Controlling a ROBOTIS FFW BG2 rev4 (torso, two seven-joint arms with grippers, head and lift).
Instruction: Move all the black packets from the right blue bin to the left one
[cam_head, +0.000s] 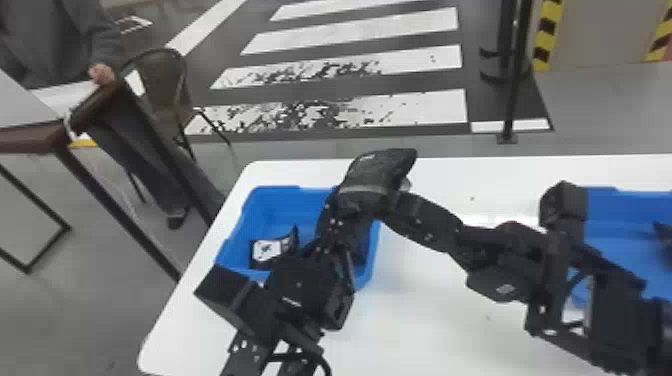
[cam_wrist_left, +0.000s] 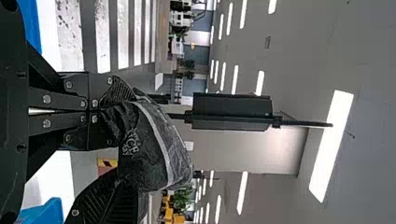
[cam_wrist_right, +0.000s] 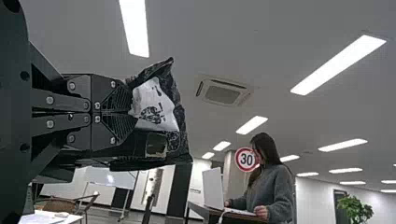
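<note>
Over the right side of the left blue bin (cam_head: 232, 225), one black packet (cam_head: 382, 170) is held between both grippers. From below, my left gripper (cam_head: 345, 202) meets it; from the right comes my right gripper (cam_head: 397, 200). In the left wrist view, the left gripper (cam_wrist_left: 112, 105) is shut on the packet (cam_wrist_left: 152, 149). In the right wrist view, the right gripper (cam_wrist_right: 123, 112) is shut on the same packet (cam_wrist_right: 156, 105), its white label facing that camera. Another black packet (cam_head: 270, 251) with a white label lies in the left bin. Inside the right blue bin (cam_head: 615, 212), a dark packet (cam_head: 665, 240) shows partly at the view's edge.
Both bins stand on a white table (cam_head: 425, 320). The right forearm spans the space between them and covers part of the right bin. Beyond the table's left side are a brown desk (cam_head: 30, 139) and a chair (cam_head: 162, 82).
</note>
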